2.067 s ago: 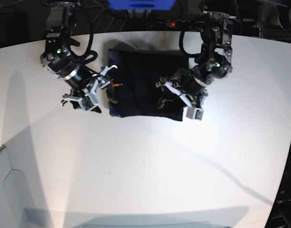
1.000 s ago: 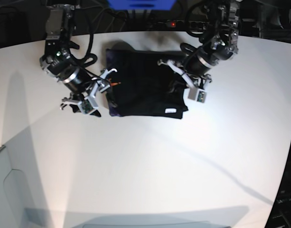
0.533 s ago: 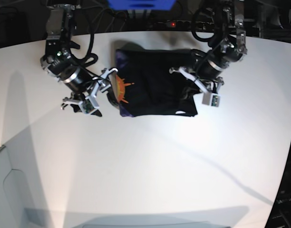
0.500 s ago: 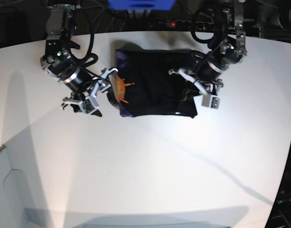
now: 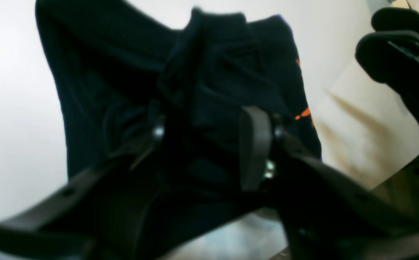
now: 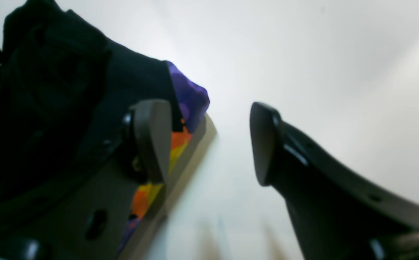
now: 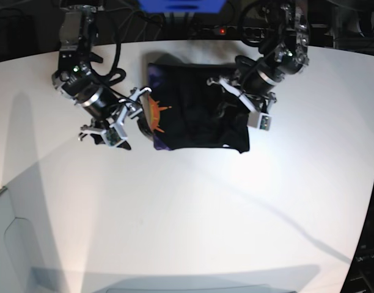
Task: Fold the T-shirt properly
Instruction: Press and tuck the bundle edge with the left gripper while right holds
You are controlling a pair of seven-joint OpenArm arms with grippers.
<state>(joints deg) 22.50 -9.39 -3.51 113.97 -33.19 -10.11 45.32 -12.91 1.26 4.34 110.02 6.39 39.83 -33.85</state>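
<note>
The black T-shirt [image 7: 193, 116] lies folded into a rough rectangle at the back middle of the white table [image 7: 187, 213]. Its orange sunburst print [image 7: 156, 113] shows at its left edge. My left gripper [image 7: 227, 101] hangs over the shirt's right part. In the left wrist view its jaws [image 5: 205, 141] stand apart, with a bunched ridge of the black T-shirt [image 5: 202, 72] lying between and beyond them. My right gripper [image 7: 131, 119] is beside the shirt's left edge. It is open [image 6: 207, 144] with bare table between the fingers, and the purple and orange hem [image 6: 189, 97] sits just behind one finger.
A power strip with a red light [image 7: 220, 29] and cables run along the table's back edge, next to a blue object [image 7: 181, 5]. The right arm's dark finger [image 5: 404, 54] shows in the left wrist view. A grey shape [image 7: 16, 244] sits at the front left.
The left gripper dragged the shirt rightward, which uncovered the orange sunburst, then moved back up and left over the cloth with its jaws partly closing. The right arm stayed still.
</note>
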